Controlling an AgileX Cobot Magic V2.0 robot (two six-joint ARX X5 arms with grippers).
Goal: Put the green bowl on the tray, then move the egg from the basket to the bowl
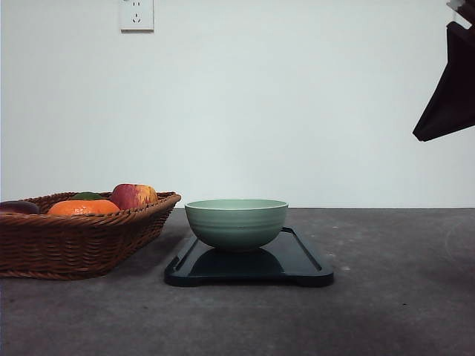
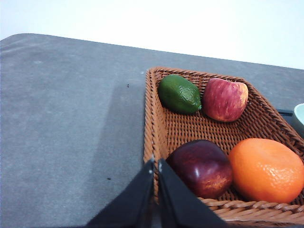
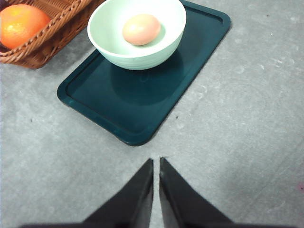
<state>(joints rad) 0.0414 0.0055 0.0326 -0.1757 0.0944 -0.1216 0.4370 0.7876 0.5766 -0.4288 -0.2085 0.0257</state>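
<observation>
Nearest the camera in the front view: bare grey table (image 1: 386, 297). On it, the dark tray (image 1: 297, 259), lying flat, taken here as landmark. Standing upright on the tray, toward its far end and basket side: the green bowl (image 1: 236, 222). Inside the bowl, resting on its bottom: the egg (image 3: 141, 29), seen from above in the right wrist view. Just beside the tray, on the robot's left, apart from it: the wicker basket (image 1: 74, 241). Lying in the basket: an orange (image 1: 83, 208), a red-yellow apple (image 1: 133, 196), a dark red apple (image 2: 203, 167) and a green avocado-like fruit (image 2: 179, 93). Behind the tray: a white wall with a socket (image 1: 136, 14).

Above and to the right of the tray, well clear of the table: the right gripper (image 3: 156, 164), fingers pressed together, holding nothing. Over the basket's near rim, well left of the tray: the left gripper (image 2: 156, 164), likewise closed and empty.
</observation>
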